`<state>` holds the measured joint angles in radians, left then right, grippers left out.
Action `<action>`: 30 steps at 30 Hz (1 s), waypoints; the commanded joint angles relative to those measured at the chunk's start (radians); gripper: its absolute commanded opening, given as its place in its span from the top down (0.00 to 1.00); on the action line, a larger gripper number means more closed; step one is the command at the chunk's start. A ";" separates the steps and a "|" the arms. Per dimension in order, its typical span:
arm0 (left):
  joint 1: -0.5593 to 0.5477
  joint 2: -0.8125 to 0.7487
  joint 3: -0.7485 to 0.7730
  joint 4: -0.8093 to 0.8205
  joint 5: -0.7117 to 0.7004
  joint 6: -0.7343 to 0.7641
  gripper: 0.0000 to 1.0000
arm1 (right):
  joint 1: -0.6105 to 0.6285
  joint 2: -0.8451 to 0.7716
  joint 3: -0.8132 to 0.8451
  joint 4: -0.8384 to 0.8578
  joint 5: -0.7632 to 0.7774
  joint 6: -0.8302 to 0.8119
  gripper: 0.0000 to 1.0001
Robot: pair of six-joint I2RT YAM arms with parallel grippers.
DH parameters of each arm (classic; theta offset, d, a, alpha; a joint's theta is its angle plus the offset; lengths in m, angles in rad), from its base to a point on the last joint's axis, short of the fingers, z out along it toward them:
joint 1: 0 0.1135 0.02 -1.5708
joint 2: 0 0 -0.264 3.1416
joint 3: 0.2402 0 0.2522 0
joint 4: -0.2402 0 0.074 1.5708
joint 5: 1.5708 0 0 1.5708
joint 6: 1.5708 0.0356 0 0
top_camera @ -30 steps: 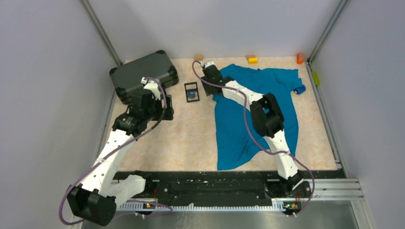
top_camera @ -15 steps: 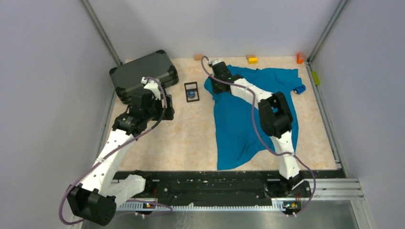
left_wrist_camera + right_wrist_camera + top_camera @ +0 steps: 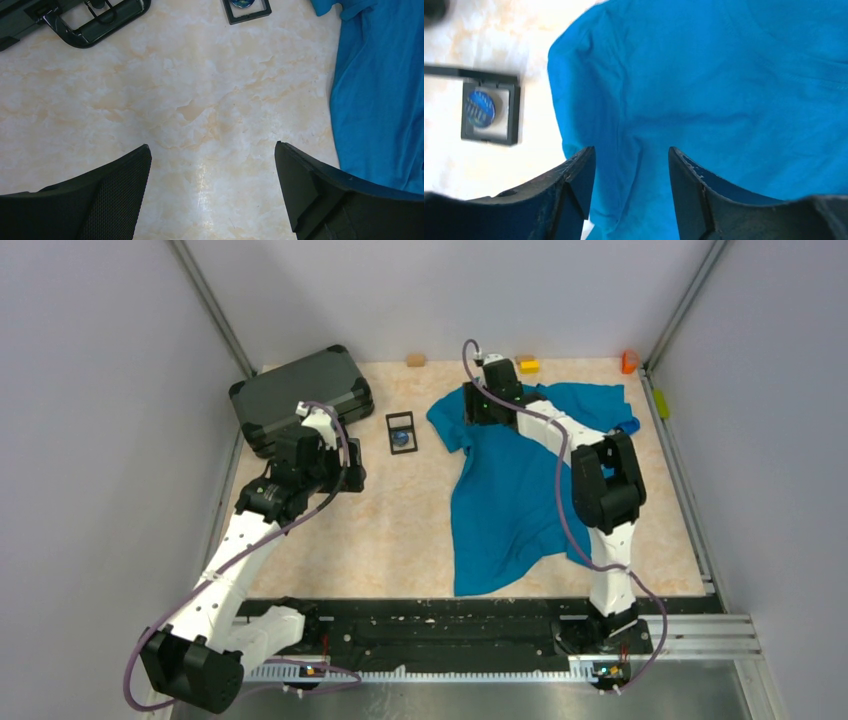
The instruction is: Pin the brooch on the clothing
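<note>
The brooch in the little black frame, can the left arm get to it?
Probably yes. The brooch sits in its black frame on bare table, just beyond the left gripper, whose fingers are open. Nothing lies between them, and the dark case is off to the side.

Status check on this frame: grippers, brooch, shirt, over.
Left gripper open over bare table. Right gripper open, low over shirt. Brooch in its black frame, unpinned. Nothing between them.

Left arm bent at the elbow, left gripper (image 3: 212, 187) pointing down with jaws spread wide; right arm stretched far forward, right gripper (image 3: 631, 192) angled down, jaws parted, nothing clamped between them.
</note>
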<state>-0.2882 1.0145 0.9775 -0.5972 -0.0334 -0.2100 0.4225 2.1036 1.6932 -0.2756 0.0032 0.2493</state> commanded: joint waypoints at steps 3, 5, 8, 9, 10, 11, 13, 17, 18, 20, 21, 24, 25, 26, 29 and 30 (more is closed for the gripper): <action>0.005 -0.001 -0.005 0.037 0.014 -0.006 0.04 | 0.117 -0.120 -0.059 0.090 0.009 -0.183 0.51; 0.004 0.001 -0.005 0.036 0.018 -0.006 0.04 | 0.142 -0.098 -0.047 0.076 0.011 -0.212 0.57; 0.004 0.003 -0.004 0.037 0.020 -0.006 0.04 | 0.167 -0.039 -0.007 0.040 0.045 -0.225 0.58; 0.004 0.003 -0.005 0.037 0.021 -0.006 0.04 | 0.173 -0.018 0.007 0.028 0.060 -0.225 0.59; 0.005 0.002 -0.005 0.037 0.020 -0.007 0.04 | 0.177 -0.002 0.021 0.023 0.077 -0.220 0.59; 0.004 0.004 -0.005 0.037 0.021 -0.006 0.04 | 0.180 0.011 0.028 0.021 0.093 -0.216 0.59; 0.004 0.004 -0.004 0.037 0.022 -0.006 0.04 | 0.182 0.033 0.045 0.016 0.129 -0.199 0.60; 0.005 0.007 -0.005 0.036 0.023 -0.006 0.04 | 0.182 0.094 0.119 -0.044 0.167 -0.184 0.60; 0.005 0.007 -0.005 0.036 0.025 -0.006 0.04 | 0.182 0.109 0.129 -0.049 0.166 -0.185 0.60; 0.004 0.008 -0.005 0.036 0.027 -0.006 0.04 | 0.185 0.121 0.139 -0.051 0.166 -0.185 0.60; 0.004 0.007 -0.005 0.036 0.027 -0.006 0.04 | 0.187 0.125 0.140 -0.051 0.170 -0.184 0.59; 0.004 0.007 -0.005 0.035 0.026 -0.006 0.04 | 0.190 0.133 0.138 -0.048 0.175 -0.183 0.58; 0.004 0.007 -0.005 0.036 0.028 -0.007 0.04 | 0.191 0.138 0.138 -0.048 0.177 -0.182 0.58; 0.005 0.007 -0.005 0.036 0.027 -0.006 0.04 | 0.191 0.141 0.140 -0.050 0.183 -0.181 0.58; 0.004 0.007 -0.005 0.036 0.027 -0.006 0.04 | 0.191 0.159 0.154 -0.068 0.204 -0.169 0.58; 0.005 0.007 -0.005 0.036 0.029 -0.006 0.04 | 0.191 0.164 0.156 -0.072 0.204 -0.168 0.58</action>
<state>-0.2882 1.0237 0.9752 -0.5972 -0.0154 -0.2104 0.6067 2.2414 1.7901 -0.3393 0.1711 0.0643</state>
